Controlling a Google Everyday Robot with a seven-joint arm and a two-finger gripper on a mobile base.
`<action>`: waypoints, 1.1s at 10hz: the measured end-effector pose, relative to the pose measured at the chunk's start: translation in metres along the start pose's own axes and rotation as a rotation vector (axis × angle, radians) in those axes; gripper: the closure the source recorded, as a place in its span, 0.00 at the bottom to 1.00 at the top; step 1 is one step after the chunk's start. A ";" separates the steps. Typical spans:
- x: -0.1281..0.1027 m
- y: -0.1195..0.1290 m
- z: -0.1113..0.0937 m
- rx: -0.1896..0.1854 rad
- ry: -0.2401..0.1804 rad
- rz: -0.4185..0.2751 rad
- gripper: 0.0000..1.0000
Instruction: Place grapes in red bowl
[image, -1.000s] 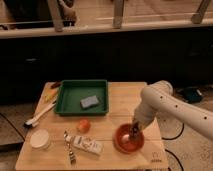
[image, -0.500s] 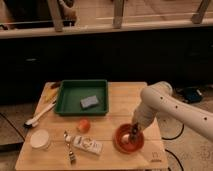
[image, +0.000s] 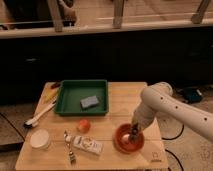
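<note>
**Pincer above the red bowl: placing looks nearly done**

Camera view: the arm reaches in from the right and bends down over the desk (image: 125, 95), so that the pincer (image: 133, 136) hangs over the red bowl (image: 119, 142), above its pale inside. The bowl stands near the desk's front right edge. Whether the pincer is apart or together cannot be told here. The grapes cannot be picked out as a separate thing. They lie nowhere else on the desk, so they are most likely at the pincer's tip, above the bowl and hidden by the pincer.

To the left, the orange fruit (image: 83, 125), the white cup (image: 40, 139) and the green tray (image: 65, 95) with its blue sponge (image: 89, 102) all stand well apart from the bowl.

In my judgement the carry is finished and the delivery is at its last stage. What is left is to let go, if that is not done yet, and lift the arm clear without tipping the bowl.
</note>
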 end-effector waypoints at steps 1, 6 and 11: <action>-0.001 0.000 0.000 0.001 -0.003 -0.005 0.67; -0.002 0.001 0.003 0.000 -0.015 -0.020 0.67; -0.002 0.002 0.004 0.003 -0.029 -0.039 0.45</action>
